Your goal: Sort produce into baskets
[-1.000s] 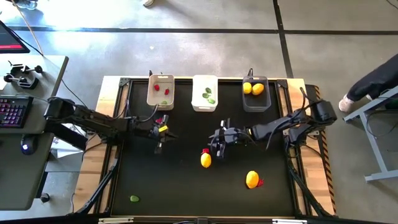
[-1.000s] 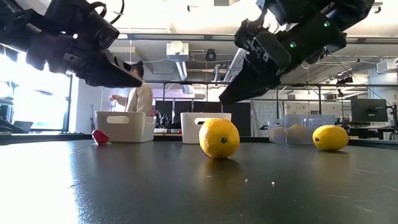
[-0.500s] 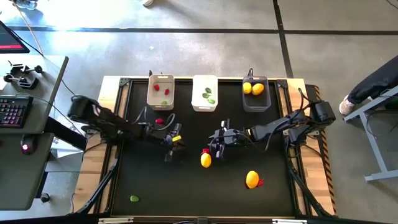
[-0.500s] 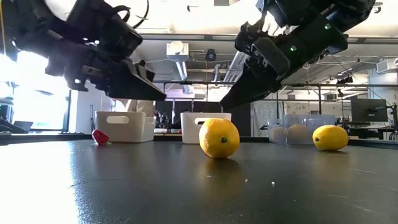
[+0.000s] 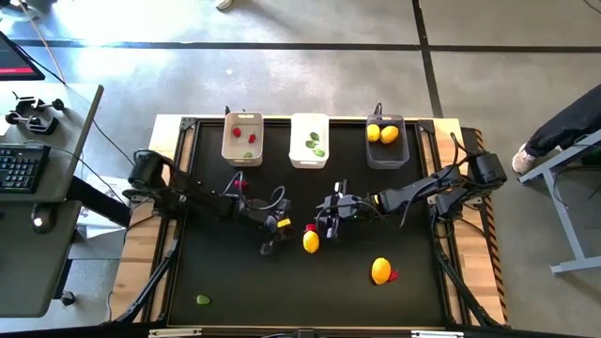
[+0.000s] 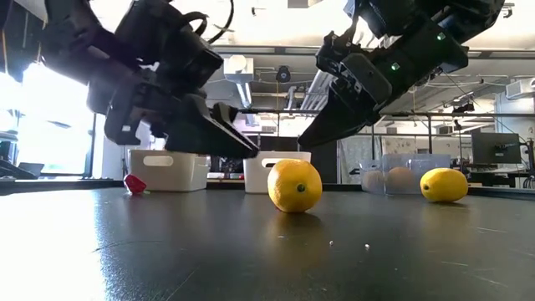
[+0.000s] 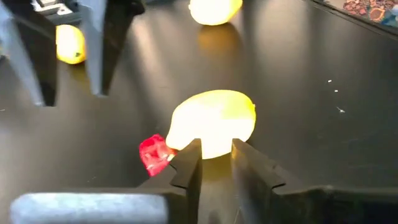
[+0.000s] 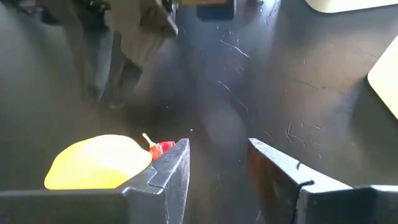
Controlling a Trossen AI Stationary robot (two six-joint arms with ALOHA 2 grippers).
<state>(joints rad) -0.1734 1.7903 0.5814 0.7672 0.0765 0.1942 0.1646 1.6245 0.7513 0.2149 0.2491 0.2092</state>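
A yellow lemon lies mid-table with a small red piece touching its far side. My left gripper hangs low just left of that lemon, fingers a little open, with the lemon just beyond their tips. My right gripper hovers open above the lemon's far right, nothing between its fingers. The beige basket holds red pieces and a green one. The white basket holds green pieces. The dark grey basket holds two yellow fruits.
An orange-yellow lemon with a red piece beside it lies toward the near right. A green piece sits at the near left corner. A loose red piece lies near the beige basket.
My left gripper has travelled toward the table's right edge and sunk lower, ending close beside the yellow lemon. The lemon and the red piece have stayed where they were.
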